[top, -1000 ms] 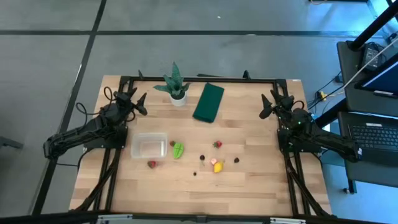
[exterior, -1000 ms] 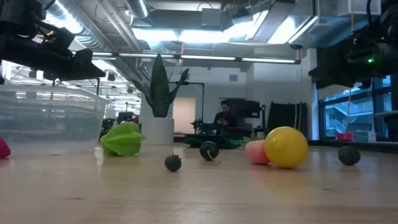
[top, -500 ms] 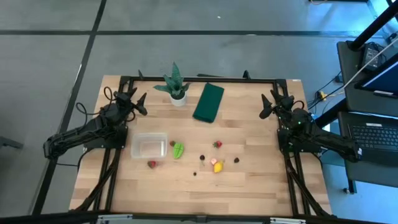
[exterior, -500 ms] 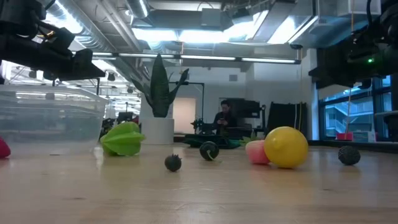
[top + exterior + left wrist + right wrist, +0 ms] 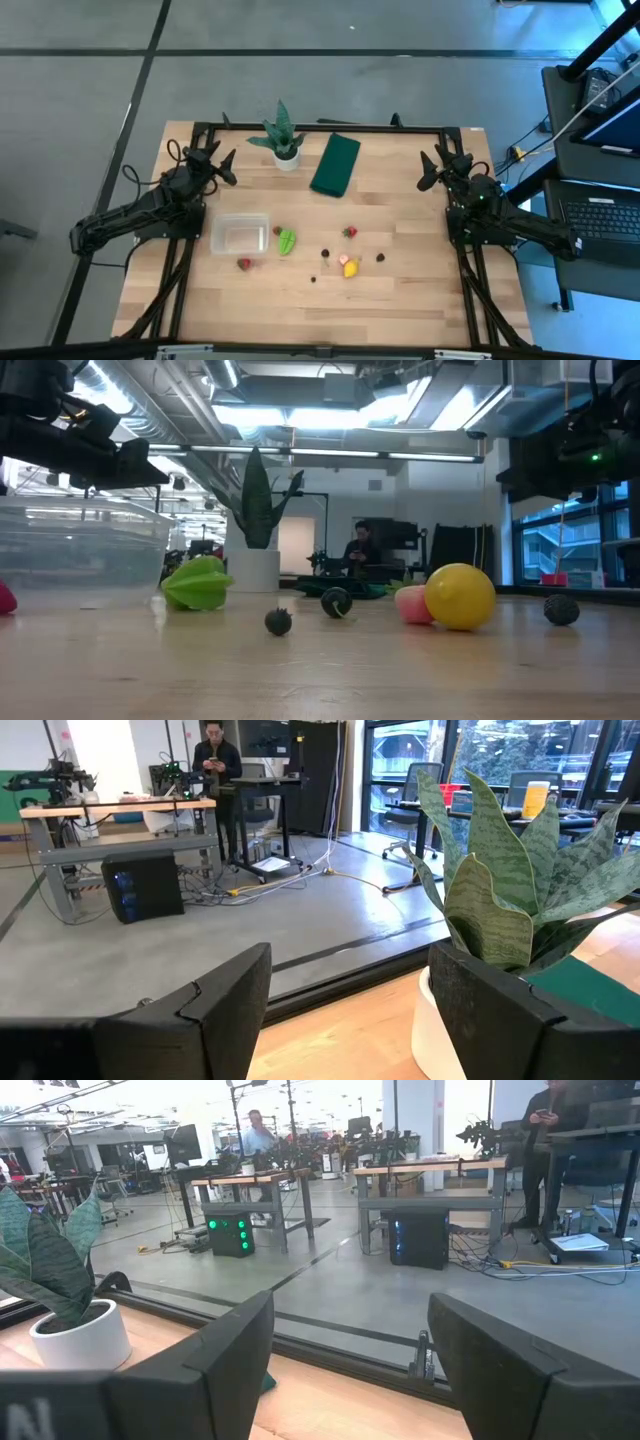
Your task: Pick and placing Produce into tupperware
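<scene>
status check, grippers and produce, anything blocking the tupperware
Left gripper and right gripper open, parked at the table's back corners. Produce all on the table, tupperware empty. Nothing blocking.

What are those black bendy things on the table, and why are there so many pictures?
Those are two robot arms. Each ends in a two-fingered tool for picking things up: the left tool and the right tool. Both are open, hold nothing and wait near the table's back corners.

One camera looks straight down from above. One sits at table height. One rides on each wrist, looking past that arm's own fingers into the room, where people stand far off.

On the wooden table lie tiny toy foods: a green leafy piece, a yellow piece, red pieces and dark berries. Beside them is a clear empty box, the tupperware. At the back stand a potted plant and a green cloth.
</scene>
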`<action>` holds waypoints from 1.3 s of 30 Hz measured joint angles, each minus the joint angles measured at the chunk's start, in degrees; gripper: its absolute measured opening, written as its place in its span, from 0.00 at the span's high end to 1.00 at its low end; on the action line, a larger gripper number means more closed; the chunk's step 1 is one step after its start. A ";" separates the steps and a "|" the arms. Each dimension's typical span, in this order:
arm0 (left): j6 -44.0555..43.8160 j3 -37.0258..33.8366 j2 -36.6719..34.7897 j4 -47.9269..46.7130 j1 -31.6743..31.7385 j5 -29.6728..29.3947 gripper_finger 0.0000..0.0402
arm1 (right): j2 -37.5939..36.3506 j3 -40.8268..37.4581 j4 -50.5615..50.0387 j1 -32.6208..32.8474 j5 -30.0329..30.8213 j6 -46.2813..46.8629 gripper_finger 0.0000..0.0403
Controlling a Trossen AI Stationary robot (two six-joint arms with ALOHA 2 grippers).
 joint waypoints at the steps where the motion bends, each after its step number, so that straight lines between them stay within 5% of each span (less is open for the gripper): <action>1: 0.00 -0.02 0.00 -0.02 0.02 0.00 0.34 | 0.02 0.01 0.00 0.00 0.00 0.00 0.34; 33: -2.78 -0.02 0.02 1.33 -0.03 2.47 0.34 | 0.01 -0.01 0.03 0.02 -0.19 12.28 0.34; 39: -1.98 3.52 0.21 6.53 -0.03 16.92 0.34 | 0.02 0.00 0.03 0.02 -0.19 12.19 0.34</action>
